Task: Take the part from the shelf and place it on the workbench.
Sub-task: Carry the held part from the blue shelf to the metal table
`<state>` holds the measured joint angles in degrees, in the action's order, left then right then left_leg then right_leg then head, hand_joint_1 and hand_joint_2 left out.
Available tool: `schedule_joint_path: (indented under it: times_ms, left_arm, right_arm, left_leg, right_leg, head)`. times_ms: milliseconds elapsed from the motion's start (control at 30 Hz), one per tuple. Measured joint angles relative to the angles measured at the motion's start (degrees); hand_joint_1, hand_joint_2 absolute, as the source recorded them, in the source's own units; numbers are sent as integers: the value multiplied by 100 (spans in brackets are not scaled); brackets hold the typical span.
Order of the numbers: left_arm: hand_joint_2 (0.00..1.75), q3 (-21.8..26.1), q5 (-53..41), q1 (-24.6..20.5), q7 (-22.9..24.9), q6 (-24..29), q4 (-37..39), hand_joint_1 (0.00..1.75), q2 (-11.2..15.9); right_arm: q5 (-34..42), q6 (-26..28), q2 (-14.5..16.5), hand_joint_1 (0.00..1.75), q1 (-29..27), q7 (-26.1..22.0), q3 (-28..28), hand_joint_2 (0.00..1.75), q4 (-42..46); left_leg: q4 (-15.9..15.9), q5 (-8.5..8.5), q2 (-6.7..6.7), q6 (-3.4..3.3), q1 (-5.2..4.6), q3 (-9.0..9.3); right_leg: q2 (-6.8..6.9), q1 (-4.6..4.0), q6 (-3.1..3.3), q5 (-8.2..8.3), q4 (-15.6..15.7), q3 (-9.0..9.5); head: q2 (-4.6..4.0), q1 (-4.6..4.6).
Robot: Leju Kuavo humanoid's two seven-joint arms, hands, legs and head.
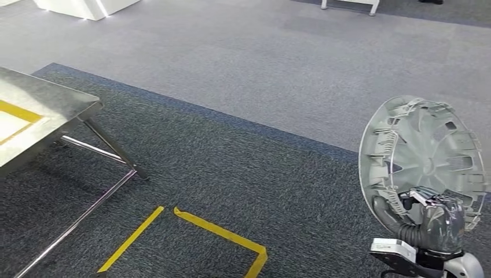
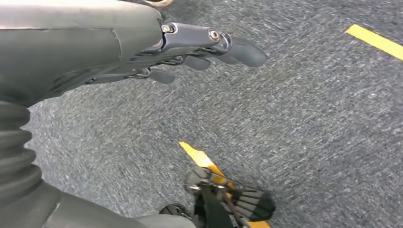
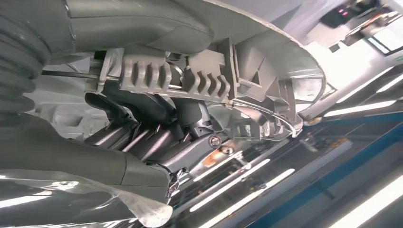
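The round silver-grey plastic wheel-cover part point(image 1: 422, 156) stands upright on its edge above the dark carpet, its ribbed inner face toward the head camera, held at its lower rim by the right hand point(image 1: 431, 217). That hand's dark fingers point(image 3: 142, 137) curl against the part's toothed inner ribs. The left hand point(image 2: 190, 52) holds nothing, its fingers extended and apart over the grey carpet point(image 2: 309, 118), and the shiny metal workbench point(image 1: 52, 110) stands well apart from the part.

The setting is an indoor industrial demonstration or test hall. Floor covering is grey carpet point(image 1: 278, 52) with a darker carpet zone point(image 1: 231, 179). Yellow floor-marking tape point(image 1: 223, 234) lies left of the right hand point(image 1: 431, 223). A metal workbench point(image 1: 52, 107) with folding steel legs stands further left.
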<state>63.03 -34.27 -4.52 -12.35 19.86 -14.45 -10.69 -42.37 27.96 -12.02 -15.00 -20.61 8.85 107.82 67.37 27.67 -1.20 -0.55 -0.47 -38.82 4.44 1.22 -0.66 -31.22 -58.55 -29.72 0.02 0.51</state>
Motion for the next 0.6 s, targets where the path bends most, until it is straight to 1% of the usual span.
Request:
schedule_joint_path:
  times_ms: [33,67,100,133,167,200,233,267,300,333,367,400,433,467,500,533,567,600]
  left_arm:
    - [175,-3,-9,-6,-1,1,0,0,5]
    - [175,-5,-15,-16,-1,2,0,0,9]
    - [175,-7,-18,-24,-2,4,0,0,13]
    - [175,-8,-20,-25,-2,7,0,0,13]
    - [175,-9,-20,-21,-1,9,0,0,10]
    - [175,-9,-22,-9,1,12,1,0,8]
    - [175,-10,-26,-5,11,17,1,0,8]
    - [175,-11,-32,-12,27,23,2,0,8]
    - [175,-14,-41,-22,52,29,2,0,7]
    - [175,-17,-52,-37,80,33,2,0,7]
    - [175,-21,-62,-45,103,34,3,0,3]
    - [175,-25,-69,-43,121,33,4,0,0]
    - [175,-28,-73,-38,129,33,7,0,-2]
    - [175,-33,-74,-32,134,33,9,0,-2]
    - [175,-39,-76,-28,136,33,11,0,-1]
    - [175,-45,-77,-32,138,35,12,0,1]
    - [175,-51,-79,-38,144,39,13,0,3]
    - [175,-55,-81,-40,155,46,13,0,4]
  right_arm:
    - [0,-1,0,175,2,-1,1,175,-1]
    - [-1,-1,0,175,7,-3,1,175,-1]
    - [-3,-1,0,175,14,-4,1,175,-2]
    - [-5,-1,0,175,26,-7,2,175,-2]
    - [-7,-1,-1,175,42,-8,3,175,-2]
    - [-7,-1,-1,175,59,-8,6,175,-3]
    - [-4,-4,-2,175,73,-8,10,175,-5]
    - [-4,-14,-6,175,81,-8,14,175,-9]
    - [-5,-35,-13,175,85,-9,20,175,-18]
    - [-9,-63,-22,175,85,-10,27,175,-27]
    - [-15,-90,-32,175,86,-9,34,175,-39]
    - [-17,-111,-38,175,86,-5,41,175,-52]
    - [-17,-123,-43,175,87,1,45,175,-64]
    - [-17,-129,-46,175,87,5,49,175,-75]
    - [-16,-132,-48,175,91,8,53,175,-85]
    - [-18,-133,-50,175,96,6,61,175,-95]
    - [-19,-133,-51,175,104,3,70,175,-102]
    - [-20,-130,-52,175,112,1,79,175,-109]
  left_leg:
    - [-335,-124,-153,-56,-48,159]
    - [-578,-173,-284,-107,-92,269]
    - [-694,-159,-366,-144,-131,315]
    - [-733,-135,-342,-162,-150,321]
    - [-779,-134,-266,-178,-135,341]
    - [-825,-146,-192,-191,-116,372]
    - [-874,-161,-121,-211,-91,410]
    - [-915,-176,-47,-230,-63,445]
    - [-929,-180,28,-245,-52,456]
    - [-930,-181,112,-259,-46,457]
    - [-927,-179,202,-265,-42,458]
    - [-925,-175,292,-266,-38,463]
    - [-918,-170,383,-261,-31,471]
    - [-906,-160,473,-246,-19,480]
    - [-883,-144,558,-220,-7,482]
    - [-842,-123,642,-188,-5,468]
    - [-808,-112,719,-153,-2,441]
    - [-782,-112,786,-117,-1,408]
  right_leg:
    - [68,-17,-21,-31,-1,32]
    - [134,-32,-45,-56,-2,51]
    - [206,-43,-68,-74,2,63]
    - [281,-57,-93,-84,14,79]
    - [343,-59,-118,-101,35,100]
    - [304,-55,-144,-132,31,120]
    - [169,-50,-169,-200,-54,97]
    - [-21,-41,-191,-316,-264,-2]
    - [-229,-29,-205,-457,-591,-175]
    - [-356,-22,-219,-600,-987,-405]
    - [-410,-16,-235,-684,-1323,-621]
    - [-428,-9,-249,-665,-1499,-768]
    - [-437,0,-264,-529,-1462,-816]
    - [-465,17,-279,-294,-1201,-752]
    - [-554,44,-298,-57,-831,-623]
    - [-687,71,-311,101,-470,-480]
    - [-802,91,-303,178,-221,-364]
    - [-879,98,-283,174,-105,-302]
  head:
    - [0,-2]
    - [0,-3]
    - [0,-5]
    - [0,0]
    - [0,3]
    - [0,-3]
    - [0,-9]
    - [0,-21]
    - [0,-34]
    - [0,-36]
    - [0,-39]
    - [0,-39]
    - [0,-39]
    - [0,-40]
    - [0,-39]
    - [0,-44]
    - [0,-42]
    - [0,-45]
